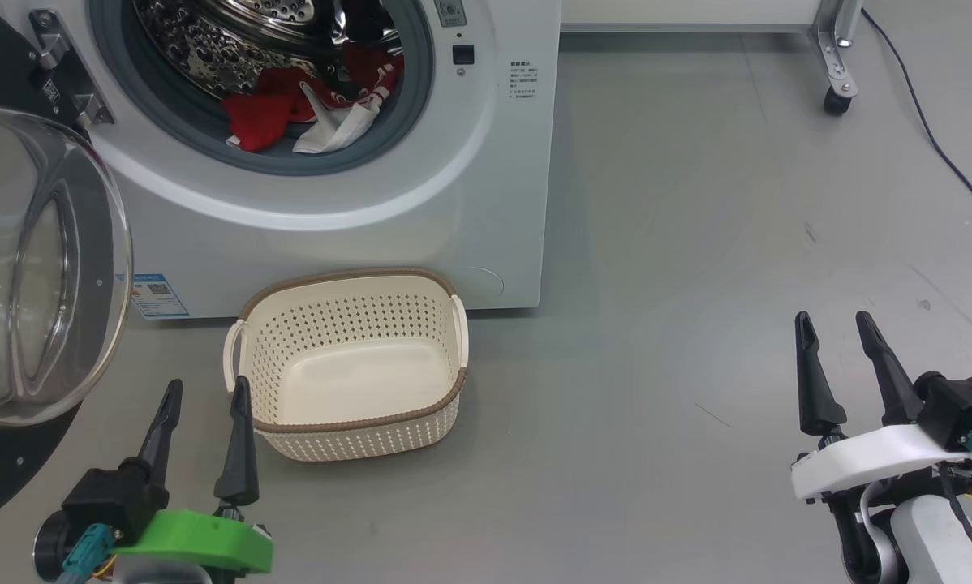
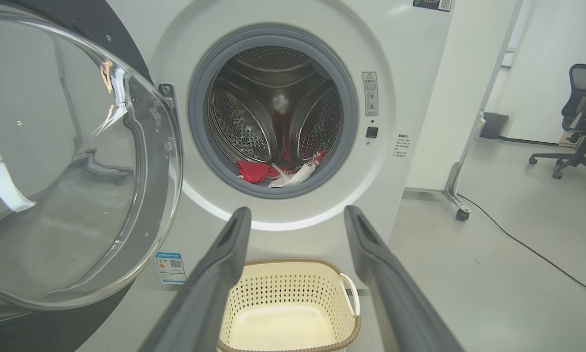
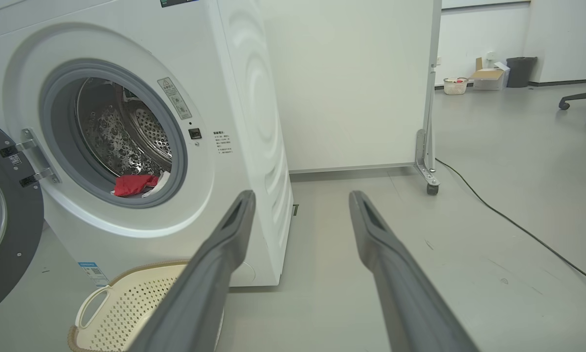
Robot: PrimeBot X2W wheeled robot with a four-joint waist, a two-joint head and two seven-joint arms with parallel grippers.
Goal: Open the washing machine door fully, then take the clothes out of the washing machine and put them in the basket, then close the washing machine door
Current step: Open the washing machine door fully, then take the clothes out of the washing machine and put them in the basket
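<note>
The white washing machine (image 1: 486, 203) stands with its door (image 1: 40, 268) swung wide to the left, glass bowl facing out. Red and white clothes (image 1: 307, 109) lie at the bottom of the steel drum (image 2: 273, 112). On the floor in front sits the cream basket (image 1: 348, 365), with nothing in it. My left gripper (image 1: 206, 393) is open just left of the basket, holding nothing. Far to the right, above bare floor, my right gripper (image 1: 835, 324) is open and holds nothing. The clothes (image 3: 134, 185) and the basket (image 3: 126, 308) also appear in the right wrist view.
A white panel on castor wheels (image 1: 836, 97) stands right of the machine, with a black cable (image 1: 940, 138) running across the floor. An office chair (image 2: 581, 122) sits far right. A bin and a box (image 3: 488, 73) stand by the back wall.
</note>
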